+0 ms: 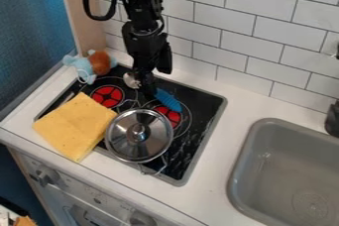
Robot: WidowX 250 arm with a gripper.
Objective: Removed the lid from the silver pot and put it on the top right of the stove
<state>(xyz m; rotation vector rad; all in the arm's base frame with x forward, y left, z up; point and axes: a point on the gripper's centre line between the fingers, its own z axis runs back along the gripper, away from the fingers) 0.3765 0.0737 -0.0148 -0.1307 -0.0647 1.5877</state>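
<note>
At far left, a blue panel (29, 36) runs out of view, and an orange item (25, 221) is cut off at the lower corner. A yellow cloth (74, 127) lies over the stove's left front, hiding that part of the black surface and overlapping its front edge. Behind it, a blue-and-brown plush toy (94, 65) rests at the rear left corner of the stove (206, 102). A red burner (106, 95) shows beside the cloth. At center front sits the silver pot (114, 152), its body mostly hidden under the lid (153, 140), which is in place, knob up. Above and behind, a black robot arm (142, 36) drops from the top edge, its base out of view; the hand (147, 84) hangs low over the rear of the stove, between a small silver object (131, 80), not clearly identifiable, and a blue utensil (168, 100). Whether it is clenched or released cannot be told. At right, a gray sink (250, 138) set in the white table (222, 153) is cropped, as is a black object (333, 119).
</note>
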